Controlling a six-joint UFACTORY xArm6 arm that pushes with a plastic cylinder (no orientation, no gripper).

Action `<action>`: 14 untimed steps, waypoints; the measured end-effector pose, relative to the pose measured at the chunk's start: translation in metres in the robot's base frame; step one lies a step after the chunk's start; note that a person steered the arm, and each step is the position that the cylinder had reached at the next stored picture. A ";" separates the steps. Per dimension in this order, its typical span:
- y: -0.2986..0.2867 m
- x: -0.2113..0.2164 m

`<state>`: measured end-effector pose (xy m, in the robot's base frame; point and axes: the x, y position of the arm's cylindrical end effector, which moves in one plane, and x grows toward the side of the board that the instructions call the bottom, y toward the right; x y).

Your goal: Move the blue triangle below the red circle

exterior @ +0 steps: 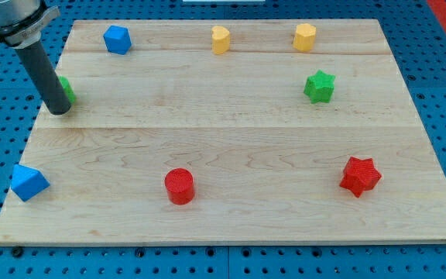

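Note:
The blue triangle [29, 182] lies near the board's left edge, low in the view. The red circle [180, 186] stands to its right, at about the same height in the view. My tip [59, 109] rests on the board at the upper left, well above the blue triangle and far up and left of the red circle. It stands right in front of a green block [67, 89], which it partly hides.
A blue block [118, 39], a yellow block [221, 39] and a second yellow block [304, 37] line the board's top. A green star [319, 86] sits at the right. A red star [360, 176] sits at the lower right. The wooden board [231, 124] lies on a blue pegboard.

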<state>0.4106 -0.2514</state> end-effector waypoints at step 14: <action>0.156 0.152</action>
<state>0.5624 -0.0959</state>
